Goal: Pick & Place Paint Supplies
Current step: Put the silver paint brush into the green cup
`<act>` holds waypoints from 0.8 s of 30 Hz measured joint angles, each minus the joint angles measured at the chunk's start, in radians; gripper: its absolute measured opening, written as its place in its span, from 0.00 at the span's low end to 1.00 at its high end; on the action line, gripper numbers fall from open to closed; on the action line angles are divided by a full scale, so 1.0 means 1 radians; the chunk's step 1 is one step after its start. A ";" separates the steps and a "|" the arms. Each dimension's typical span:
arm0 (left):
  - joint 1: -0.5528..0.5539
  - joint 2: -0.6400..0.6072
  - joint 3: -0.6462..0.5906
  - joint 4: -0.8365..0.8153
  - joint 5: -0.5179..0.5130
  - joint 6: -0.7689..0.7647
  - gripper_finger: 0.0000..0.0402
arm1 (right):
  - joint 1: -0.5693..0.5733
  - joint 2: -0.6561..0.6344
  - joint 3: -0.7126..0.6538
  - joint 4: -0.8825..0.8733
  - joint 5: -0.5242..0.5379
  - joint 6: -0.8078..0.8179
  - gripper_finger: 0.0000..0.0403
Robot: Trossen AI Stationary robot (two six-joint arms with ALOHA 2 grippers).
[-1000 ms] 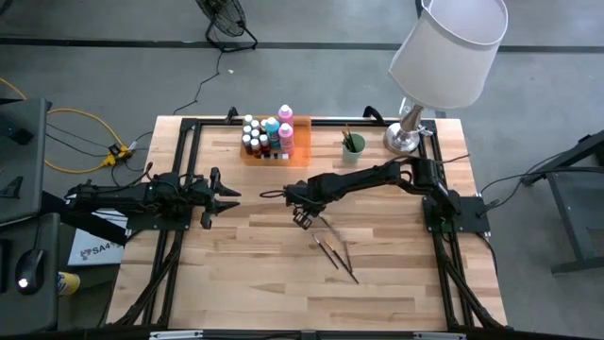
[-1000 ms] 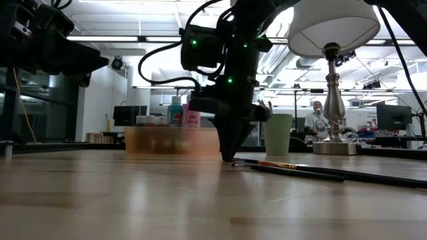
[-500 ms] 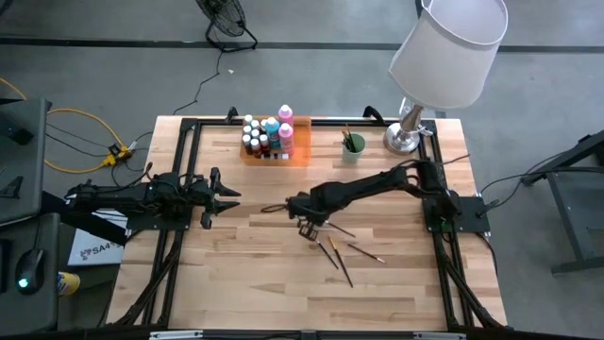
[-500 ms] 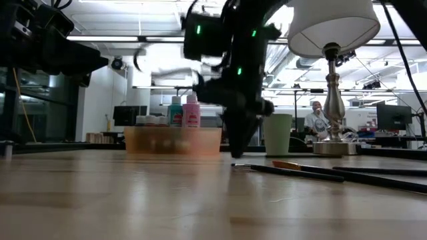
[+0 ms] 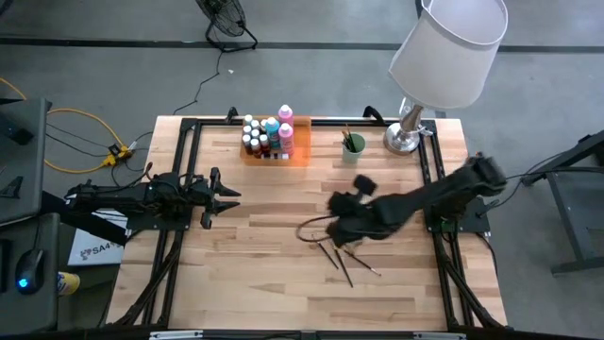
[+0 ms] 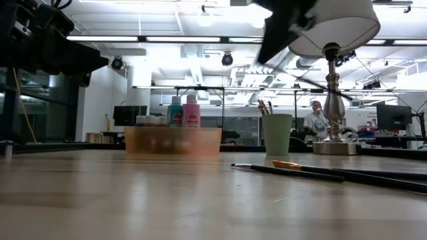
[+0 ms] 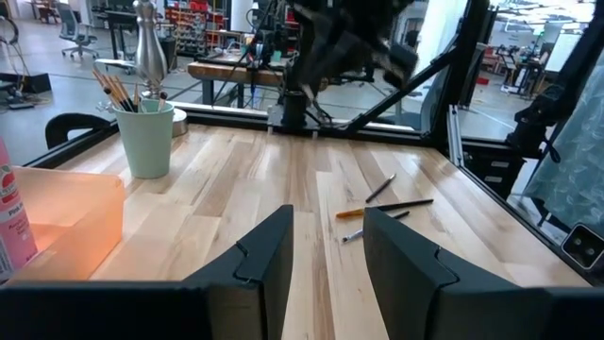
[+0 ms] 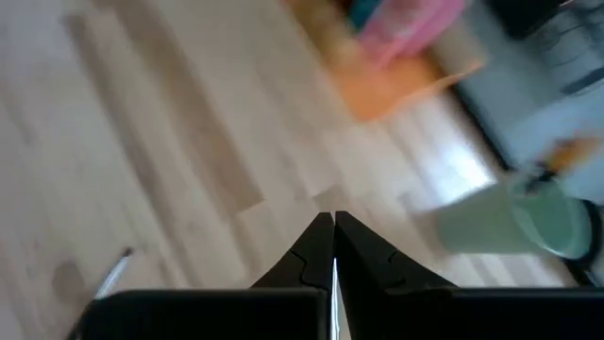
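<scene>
Several paintbrushes (image 5: pixel 340 257) lie loose on the tabletop (image 5: pixel 255 274) in the high view, well short of the green cup (image 5: pixel 352 147), so that part of the task looks unfinished. The paint bottles (image 5: pixel 267 135) stand in the orange tray (image 5: pixel 300 144) just beside the cup, and the cup already holds a few brushes. The right gripper (image 5: pixel 316 229) hangs above the loose brushes, clenched; whether a brush is pinched in it cannot be told here. The left gripper (image 5: pixel 226 195) waits well away from the cup, partly parted and holding nothing.

Low view: two or three brushes (image 6: pixel 293 170) lie flat on the wood, nearer the camera than the cup (image 6: pixel 278 134). The tray (image 6: pixel 172 141) with bottles stands beside the cup on the side away from the lamp (image 6: pixel 333 73). Behind is a workshop with ceiling strip lights, and a person sits far off.

Left wrist view: the brushes (image 7: pixel 382 204) lie ahead of the left gripper's fingers (image 7: pixel 269 260), apart from the cup (image 7: pixel 146 137).

Right wrist view: the right gripper's fingers (image 8: pixel 316 250) meet tip to tip over bare wood; a thin, pale brush shaft shows between them.
</scene>
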 joint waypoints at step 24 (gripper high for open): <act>0.000 0.000 0.000 0.000 0.001 0.000 0.31 | 0.278 -0.550 -0.526 0.141 0.364 0.284 0.01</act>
